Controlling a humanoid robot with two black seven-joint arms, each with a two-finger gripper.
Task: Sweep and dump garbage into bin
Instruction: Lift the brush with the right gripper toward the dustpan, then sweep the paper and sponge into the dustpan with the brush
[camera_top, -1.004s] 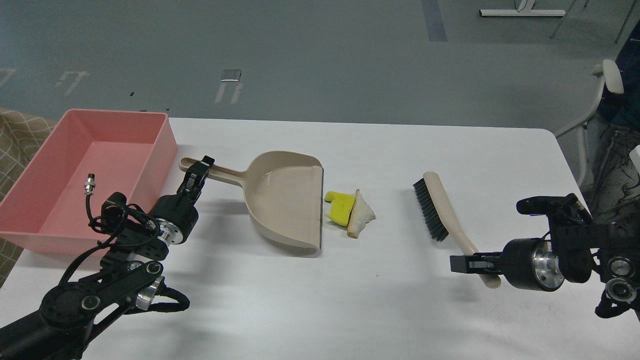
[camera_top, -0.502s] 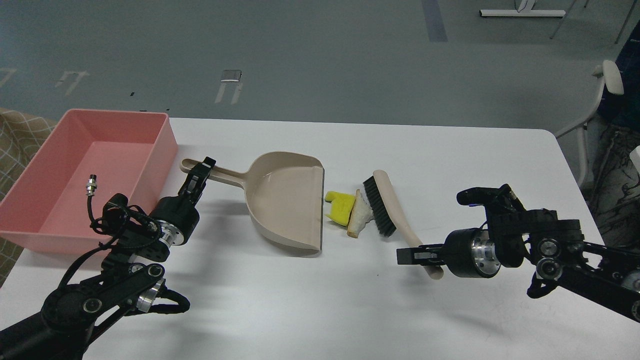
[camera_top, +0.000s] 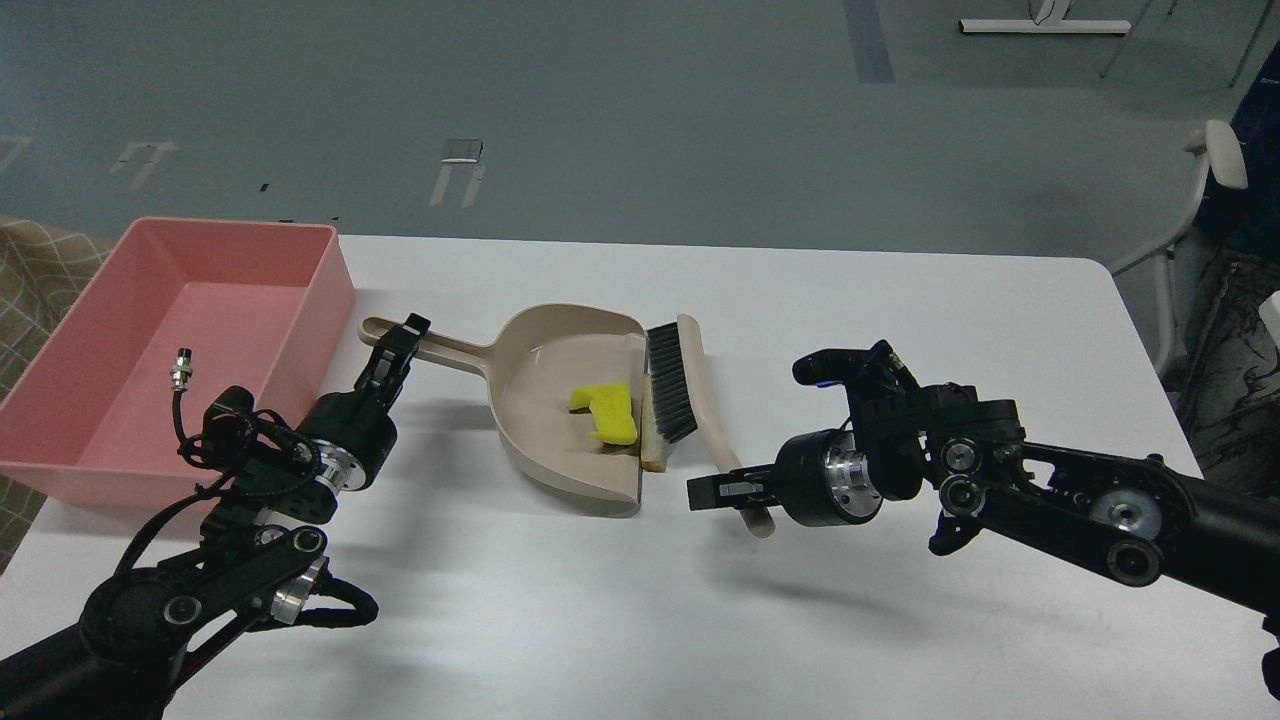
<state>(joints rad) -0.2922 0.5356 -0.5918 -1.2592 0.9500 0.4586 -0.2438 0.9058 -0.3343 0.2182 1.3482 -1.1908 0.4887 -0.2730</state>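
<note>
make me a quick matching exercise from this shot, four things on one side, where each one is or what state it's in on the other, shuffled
Things:
1. yellow block
2. bread slice
3. brush
4. bin

Places or states:
A. held by its handle in the right gripper
B. far left of the table
C. fully inside the dustpan
D. at the dustpan's lip, mostly hidden by bristles

Pairs: 1-C, 2-D, 3-A, 4-B

Lab: taped grey floor (camera_top: 600, 110), white table (camera_top: 900, 300), office chair (camera_top: 1215, 190).

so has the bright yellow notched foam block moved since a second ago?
Yes. The yellow block went left, from the white table past the lip into the beige dustpan, which stayed put.
</note>
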